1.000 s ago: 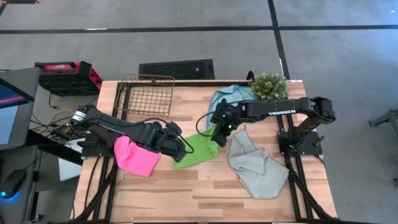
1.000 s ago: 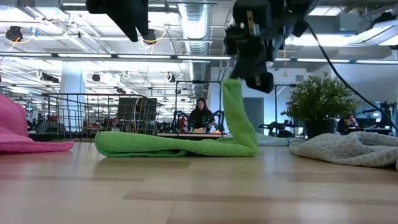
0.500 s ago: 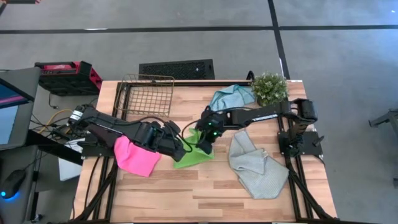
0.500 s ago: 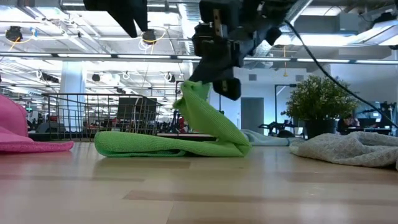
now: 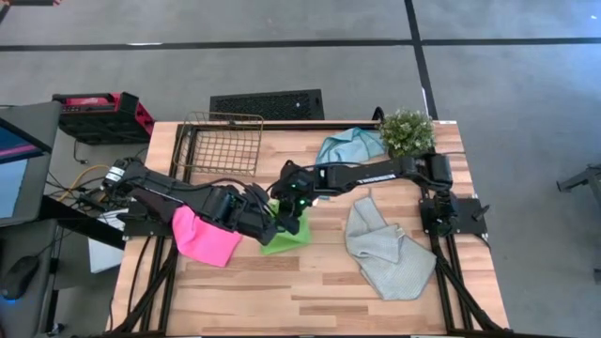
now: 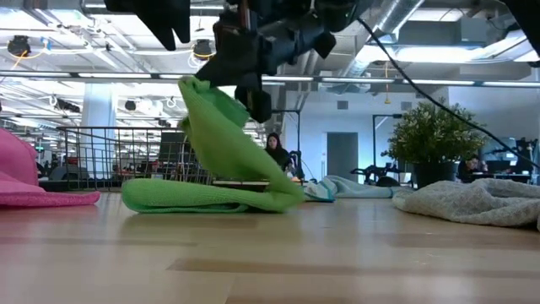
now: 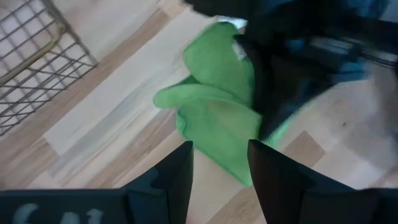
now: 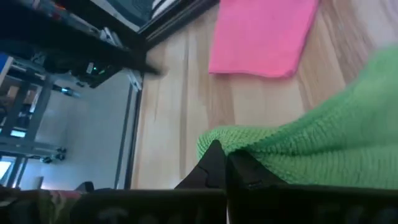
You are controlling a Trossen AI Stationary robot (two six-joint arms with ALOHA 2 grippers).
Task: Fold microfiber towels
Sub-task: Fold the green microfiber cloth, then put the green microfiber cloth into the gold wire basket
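Low view — right gripper (image 6: 253,84) folding the bright green microfiber towel (image 6: 211,169).
Fingers pinched shut on its raised edge, carrying it over the flat half; left gripper (image 5: 266,223) waits alongside — fingers spread, empty.

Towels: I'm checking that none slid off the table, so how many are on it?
4. Pink towel at the left, green towel mid-table held by the right gripper, teal towel beside the plant, grey towel at the right.
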